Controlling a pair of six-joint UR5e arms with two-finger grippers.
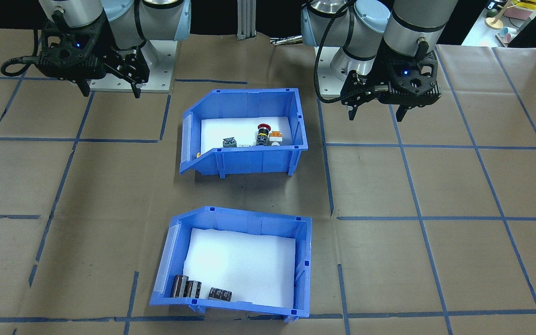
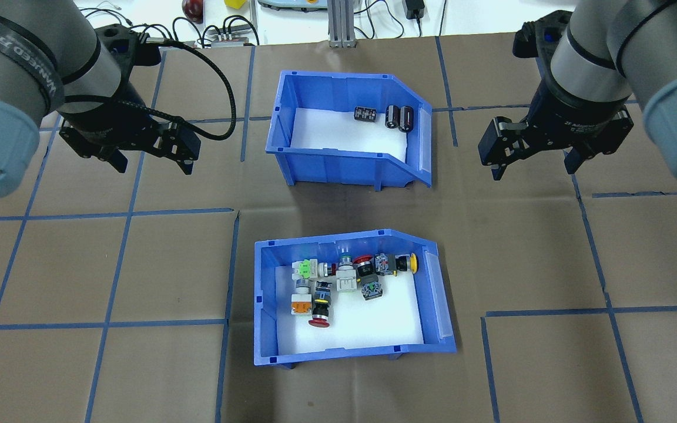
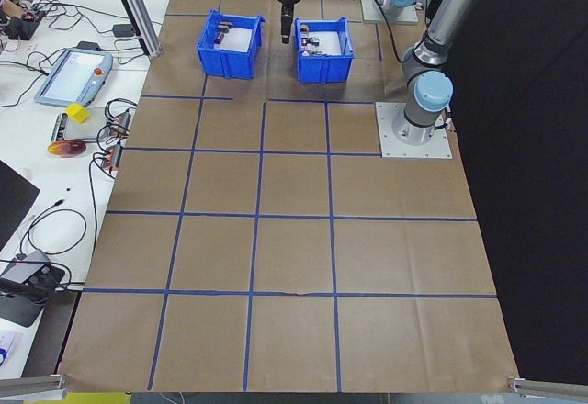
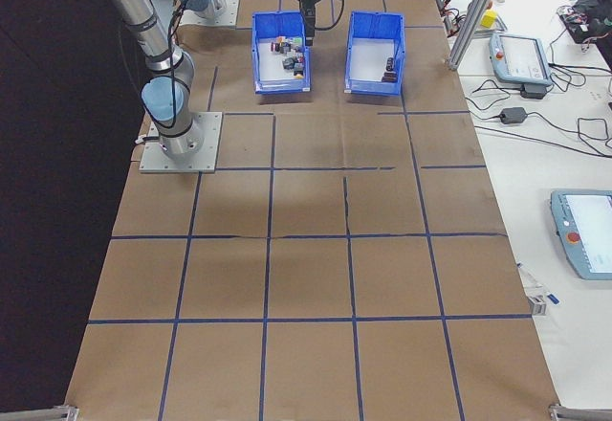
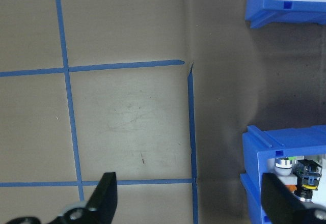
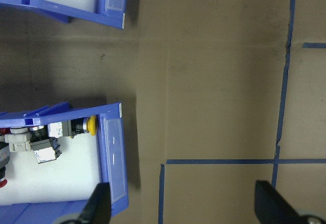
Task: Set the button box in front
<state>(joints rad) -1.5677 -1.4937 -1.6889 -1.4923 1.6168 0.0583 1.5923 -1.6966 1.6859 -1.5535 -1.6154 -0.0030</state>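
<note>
**Button box sits on the robot's side, both grippers empty above the counter**

Overhead exterior: the button box (image 2: pixel 350 296) lies on the brown-paper counter (image 2: pixel 109 264), nearer the robot, its white liner carrying a cluster of push-buttons (image 2: pixel 350 279). The second blue bin (image 2: pixel 347 132), with dark cylinders (image 2: pixel 400 117), stands beyond it, apart. The left gripper (image 2: pixel 153 163) hangs with fingers spread, holding nothing, well to the left of both bins. The right gripper (image 2: pixel 535 170) is likewise spread and empty, well to the right.

Exterior front-facing: the button box (image 1: pixel 244 132) is the farther bin here, close to the robot bases; the cylinder bin (image 1: pixel 235 263) is the nearer one.

Left wrist-mounted: a corner of the button box (image 5: pixel 285 178) shows at lower right, beside the spread fingers (image 5: pixel 104 196).

Right wrist-mounted: the box's sloped front (image 6: pixel 113 160) shows at lower left, a yellow button (image 6: pixel 91 124) just behind it.
</note>
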